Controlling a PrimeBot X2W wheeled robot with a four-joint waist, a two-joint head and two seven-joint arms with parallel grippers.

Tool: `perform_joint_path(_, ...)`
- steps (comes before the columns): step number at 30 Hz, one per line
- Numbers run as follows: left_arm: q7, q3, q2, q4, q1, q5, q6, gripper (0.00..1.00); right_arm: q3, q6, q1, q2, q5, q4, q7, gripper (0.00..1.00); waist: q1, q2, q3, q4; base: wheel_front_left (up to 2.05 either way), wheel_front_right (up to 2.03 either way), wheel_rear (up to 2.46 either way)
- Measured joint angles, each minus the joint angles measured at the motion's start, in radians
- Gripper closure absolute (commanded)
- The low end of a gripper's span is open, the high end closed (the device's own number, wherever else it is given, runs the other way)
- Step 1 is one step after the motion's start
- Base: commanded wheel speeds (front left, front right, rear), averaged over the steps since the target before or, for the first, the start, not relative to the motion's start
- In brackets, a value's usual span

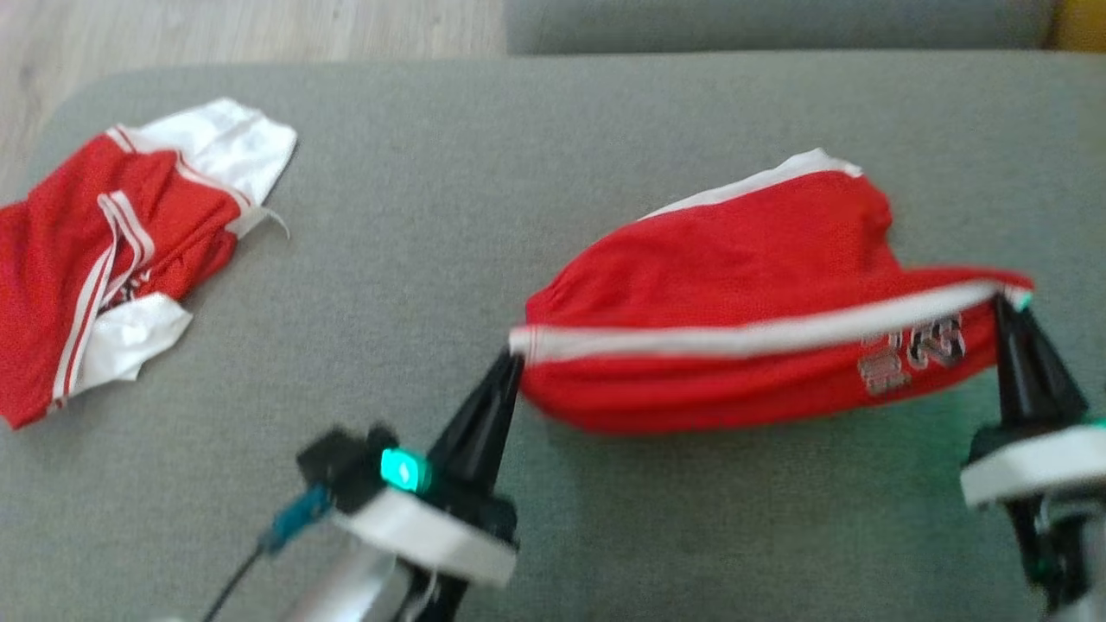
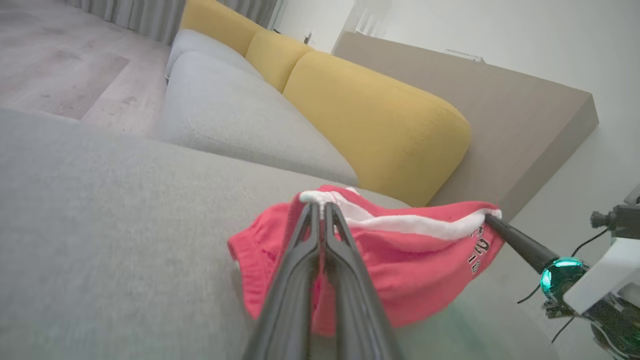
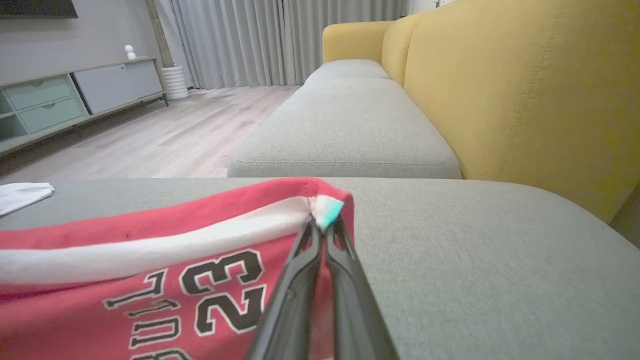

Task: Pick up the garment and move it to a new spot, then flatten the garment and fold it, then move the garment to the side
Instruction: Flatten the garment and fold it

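The garment (image 1: 734,285) is a pair of red shorts with a white stripe and the number 23 printed in black. It hangs stretched between both grippers just above the grey cushion (image 1: 449,216). My left gripper (image 1: 511,356) is shut on the white-striped left corner. My right gripper (image 1: 1002,301) is shut on the right corner. In the left wrist view the garment (image 2: 400,270) sags beyond my left gripper (image 2: 321,206), which pinches the white edge. The right wrist view has my right gripper (image 3: 322,224) pinching the stripe end of the garment (image 3: 150,290).
A second red and white garment (image 1: 112,250) lies crumpled at the cushion's far left. Wooden floor (image 1: 216,30) runs beyond the left edge. A grey sofa seat (image 3: 345,125) with yellow backrests (image 3: 525,95) stands ahead. A low cabinet (image 3: 65,100) lines the wall.
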Motion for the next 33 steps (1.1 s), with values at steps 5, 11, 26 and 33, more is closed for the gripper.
perform_joint_path(5,0.000,-0.016,-0.035,0.063,-0.178,-0.020,0.000,1.00,0.023,0.000,-0.165,-0.034,-0.011,0.082,0.034,1.00,0.0002,0.0000,0.069,0.023,0.00,0.00,0.00)
perform_joint_path(11,0.000,-0.035,-0.060,0.165,-0.340,-0.052,0.000,1.00,0.102,0.000,-0.392,-0.068,-0.011,0.260,0.042,1.00,0.0003,-0.0001,0.154,0.053,0.00,0.00,0.00)
perform_joint_path(26,0.000,0.091,-0.117,0.203,-0.281,0.023,0.000,0.00,0.051,0.000,-0.419,-0.073,0.008,0.442,-0.029,0.00,0.0000,-0.0001,0.166,0.090,0.00,0.00,0.00)
perform_joint_path(33,0.000,0.259,-0.154,0.011,-0.057,0.234,0.048,0.00,0.020,0.000,-0.414,-0.060,0.061,0.515,0.049,0.00,-0.0002,0.0000,0.124,0.119,0.00,0.00,0.00)
